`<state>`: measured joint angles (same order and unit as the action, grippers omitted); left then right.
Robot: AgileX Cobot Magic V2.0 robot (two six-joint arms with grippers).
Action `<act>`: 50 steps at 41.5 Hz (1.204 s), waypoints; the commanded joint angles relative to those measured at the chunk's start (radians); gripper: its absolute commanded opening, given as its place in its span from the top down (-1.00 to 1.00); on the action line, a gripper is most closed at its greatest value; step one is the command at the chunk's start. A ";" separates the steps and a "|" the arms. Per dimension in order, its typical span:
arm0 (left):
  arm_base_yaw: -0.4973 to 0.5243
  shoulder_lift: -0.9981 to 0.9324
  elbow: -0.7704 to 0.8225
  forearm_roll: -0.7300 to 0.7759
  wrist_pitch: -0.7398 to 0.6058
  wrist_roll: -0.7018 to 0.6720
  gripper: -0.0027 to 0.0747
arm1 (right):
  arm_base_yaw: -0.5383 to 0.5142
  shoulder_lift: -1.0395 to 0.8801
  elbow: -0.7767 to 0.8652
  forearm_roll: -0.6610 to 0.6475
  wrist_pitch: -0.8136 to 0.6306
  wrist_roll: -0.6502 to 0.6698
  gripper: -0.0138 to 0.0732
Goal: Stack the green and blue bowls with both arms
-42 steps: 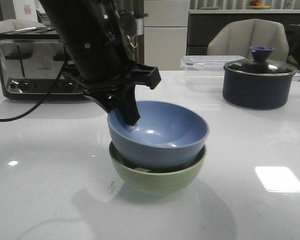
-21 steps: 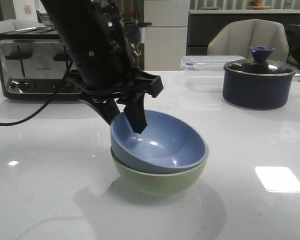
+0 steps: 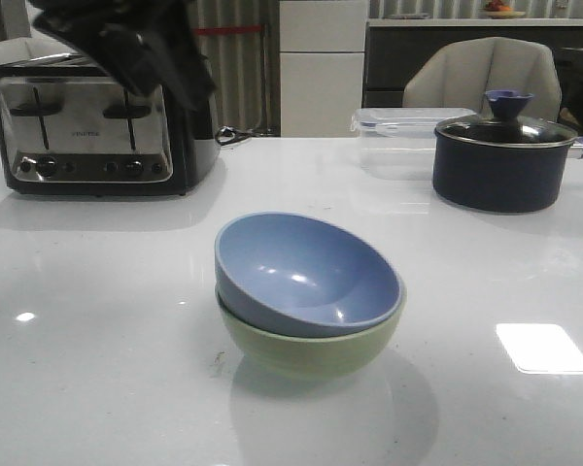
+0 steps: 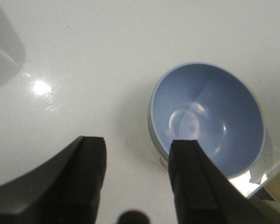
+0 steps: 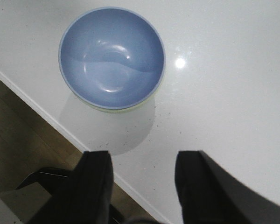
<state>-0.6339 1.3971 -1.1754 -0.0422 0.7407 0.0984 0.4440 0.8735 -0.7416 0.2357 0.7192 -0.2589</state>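
Observation:
The dusty blue bowl (image 3: pixel 306 277) sits tilted inside the pale green bowl (image 3: pixel 311 345) in the middle of the white table (image 3: pixel 97 320). My left arm (image 3: pixel 126 44) is raised at the back left, blurred, well clear of the bowls. In the left wrist view my left gripper (image 4: pixel 137 149) is open and empty above the bare table, beside the blue bowl (image 4: pixel 207 121). In the right wrist view my right gripper (image 5: pixel 142 161) is open and empty, high above the table's edge; the blue bowl (image 5: pixel 112 56) lies some way off, with a sliver of the green bowl (image 5: pixel 126 110) under it.
A black and chrome toaster (image 3: pixel 87 126) stands at the back left. A dark lidded pot (image 3: pixel 503 160) and a clear plastic container (image 3: pixel 398 136) stand at the back right. A chair (image 3: pixel 481 73) is behind the table. The table's edge (image 5: pixel 46 114) runs close to the bowls.
My left gripper has let go of the blue bowl's rim and pulled up and back to the left. The blue bowl has stayed tilted in the green bowl.

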 commanded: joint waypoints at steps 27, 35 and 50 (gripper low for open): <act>-0.006 -0.702 0.457 0.032 -0.079 -0.031 -0.08 | 0.001 -0.009 -0.027 0.013 -0.044 -0.010 -0.32; -0.006 -0.759 0.504 0.058 -0.073 -0.052 -0.06 | 0.001 -0.009 -0.027 -0.003 -0.025 -0.010 -0.32; -0.006 -0.761 0.521 0.083 -0.068 -0.088 0.03 | -0.009 -0.009 -0.027 -0.003 -0.016 -0.001 -0.32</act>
<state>-0.6339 0.6393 -0.6255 0.0359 0.7337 0.0219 0.4440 0.8735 -0.7416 0.2295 0.7499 -0.2595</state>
